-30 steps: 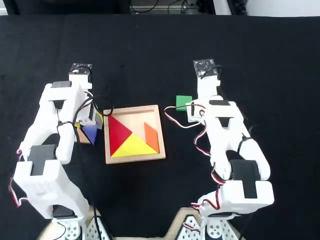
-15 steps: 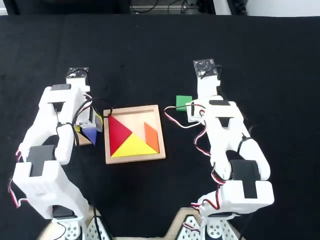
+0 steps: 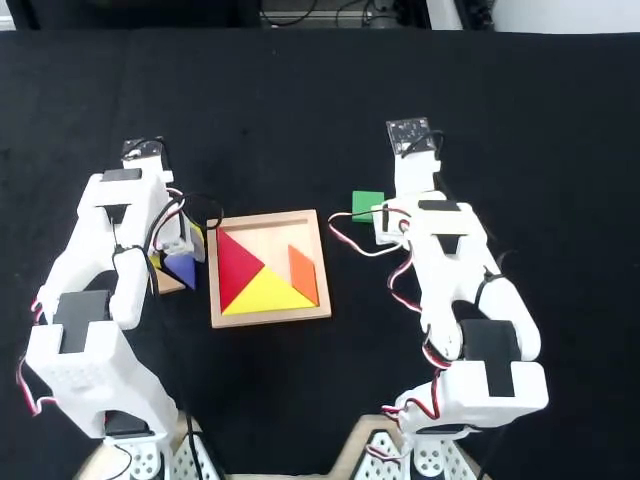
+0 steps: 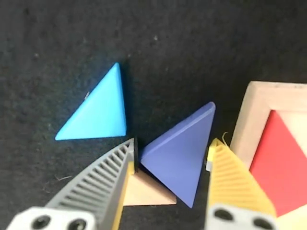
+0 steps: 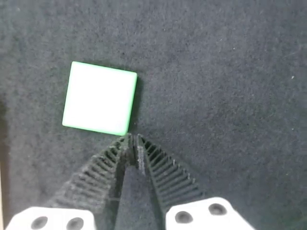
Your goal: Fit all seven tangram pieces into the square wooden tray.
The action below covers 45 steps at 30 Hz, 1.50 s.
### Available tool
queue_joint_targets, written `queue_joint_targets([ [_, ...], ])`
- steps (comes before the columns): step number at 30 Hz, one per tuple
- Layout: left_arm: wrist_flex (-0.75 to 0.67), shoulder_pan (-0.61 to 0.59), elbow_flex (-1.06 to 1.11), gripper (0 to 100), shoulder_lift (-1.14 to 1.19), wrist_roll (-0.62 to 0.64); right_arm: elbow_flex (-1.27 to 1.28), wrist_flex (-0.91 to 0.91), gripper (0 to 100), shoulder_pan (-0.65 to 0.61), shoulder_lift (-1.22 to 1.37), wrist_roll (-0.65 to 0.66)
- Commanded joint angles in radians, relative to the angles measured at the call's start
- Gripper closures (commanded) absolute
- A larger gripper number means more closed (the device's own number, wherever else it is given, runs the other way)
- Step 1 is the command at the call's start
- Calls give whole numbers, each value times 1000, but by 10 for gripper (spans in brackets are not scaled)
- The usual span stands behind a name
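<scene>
L arm: left pincer [image 4: 172,146] is down on the black desk [image 3: 300,100], just beside the outer side of the square wooden tray [image 3: 268,318]. Its jaws are open around the dark blue triangle [image 4: 182,153], one tip on each side. That piece lies just beside a plain wood-coloured triangle [image 4: 144,192]. A light blue triangle [image 4: 98,112] lies flat near them, apart from both.

Tray contents: big red triangle [image 3: 236,268], yellow triangle [image 3: 268,296] touching it, and an orange parallelogram [image 3: 304,275] by the right wall. The rest of the tray floor is bare wood.

R arm: right pincer [image 5: 130,141] has its jaws together, holding nothing, tip just beside an edge of the green square [image 5: 100,98]. The square sits flat on the desk, near the tray's other side.
</scene>
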Motion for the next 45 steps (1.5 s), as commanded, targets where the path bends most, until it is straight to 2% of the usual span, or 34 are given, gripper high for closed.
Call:
queue_joint_targets([
  [1, -8, -19, -8, 755, -11, 40, -1, -17, 987, 14, -42, -5],
  [9, -15, -19, -10, 874, -11, 14, -1, -17, 987, 14, -42, -5],
  [23, -6, -4, -67, 880, -20, 17, -1, -17, 987, 14, -42, -5],
  [25, 48, 5, -125, 881, -28, 15, -1, -17, 987, 15, -42, -5],
  [27, 158, 13, -231, 881, -43, -2, -1, -17, 987, 15, -42, -5],
  [29, 265, 41, -351, 881, -51, -77, -1, -17, 987, 17, -42, -5],
  [31, 370, 71, -466, 881, -51, -209, -1, -17, 987, 18, -47, -5],
  [36, 552, 150, -615, 881, -49, -680, -7, -18, 987, 81, -50, -15],
  [39, 559, 174, -624, 881, -49, -911, -30, -32, 987, 150, -48, -106],
  [45, 477, 318, -627, 877, -49, -1063, -71, -34, 987, 358, -42, -318],
])
